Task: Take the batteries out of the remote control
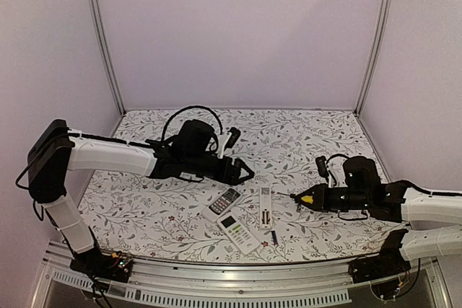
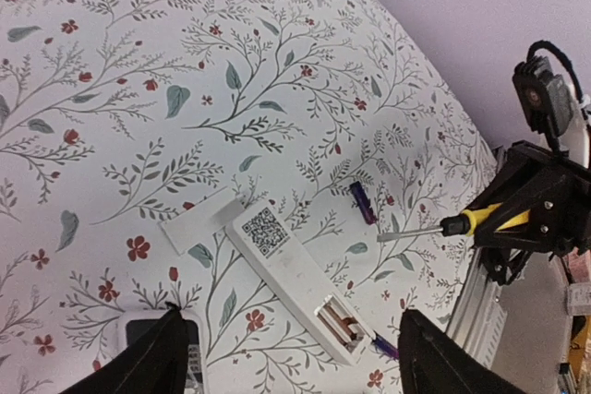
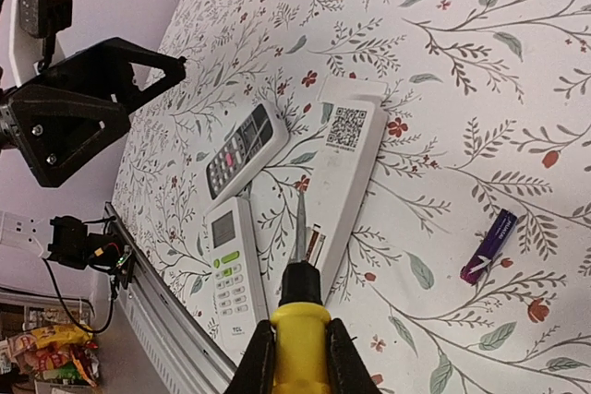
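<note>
Clock bearings taken from the overhead view, 12 o'clock at the far wall.

Noted a table (image 1: 144, 207) under floral cloth, with every loose item grouped toward its 6 o'clock edge.

Found the left gripper (image 1: 244, 171) hovering at 10 o'clock of the upturned remote (image 2: 291, 274), jaws spread wide and gripping nothing. Found the right gripper (image 3: 300, 366) at 3 o'clock of that remote, clamped on the yellow handle of a screwdriver (image 3: 300, 320). Shaft aimed toward the remote, tip short of it in the overhead view.

Logged the display remote (image 1: 238, 232) at 7 o'clock, white, buttons up.

Logged the upturned remote as white, face down, QR label up. Battery compartment (image 2: 334, 320) uncovered at the 6 o'clock end. Contents seen: two batteries, seated lengthwise.

Logged the grey remote (image 1: 224, 201) at 9 o'clock, buttons up, near the display remote's far end.

Recorded a flat white panel (image 2: 194, 221) on the cloth, against the upturned remote's 12 o'clock end.

Recorded a purple battery (image 3: 489, 246) loose on the cloth at 3 o'clock, near the screwdriver tip, touching neither screwdriver nor remote. Recorded a second purple battery (image 2: 386, 346) loose just beside the compartment end, at 6 o'clock.
</note>
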`<state>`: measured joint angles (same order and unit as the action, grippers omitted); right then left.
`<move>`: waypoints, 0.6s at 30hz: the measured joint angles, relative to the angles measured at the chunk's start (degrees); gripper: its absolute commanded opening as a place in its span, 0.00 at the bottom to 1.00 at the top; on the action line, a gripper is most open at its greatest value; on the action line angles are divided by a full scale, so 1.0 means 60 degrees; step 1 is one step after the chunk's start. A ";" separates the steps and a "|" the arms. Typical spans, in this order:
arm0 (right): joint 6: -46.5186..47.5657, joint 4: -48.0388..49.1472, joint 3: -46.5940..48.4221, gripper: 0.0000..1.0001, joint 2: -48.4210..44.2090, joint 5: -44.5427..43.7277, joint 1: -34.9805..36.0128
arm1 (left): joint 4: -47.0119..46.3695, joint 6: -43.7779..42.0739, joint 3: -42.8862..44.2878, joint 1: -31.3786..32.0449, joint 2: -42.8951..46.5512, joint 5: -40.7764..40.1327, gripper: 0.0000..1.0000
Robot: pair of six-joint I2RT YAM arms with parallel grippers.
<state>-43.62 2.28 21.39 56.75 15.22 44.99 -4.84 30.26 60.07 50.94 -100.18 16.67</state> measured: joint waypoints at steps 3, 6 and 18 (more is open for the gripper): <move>0.0153 -0.0656 0.0142 0.00 -0.0408 -0.0860 0.0000 | 0.0466 -0.0455 0.0000 -0.0058 0.0393 -0.0499 0.81; 0.0175 -0.1239 0.0142 0.00 -0.0514 -0.1552 0.0000 | 0.1228 -0.0790 -0.0007 -0.0066 0.0397 -0.1096 0.82; 0.0197 -0.0943 -0.0127 0.10 0.0721 -0.2240 0.0047 | 0.2754 -0.1115 -0.0160 0.0164 -0.0707 -0.2543 0.86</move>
<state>-42.44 -3.38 20.62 61.08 1.78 45.28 11.68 23.57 59.11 51.92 -104.42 1.41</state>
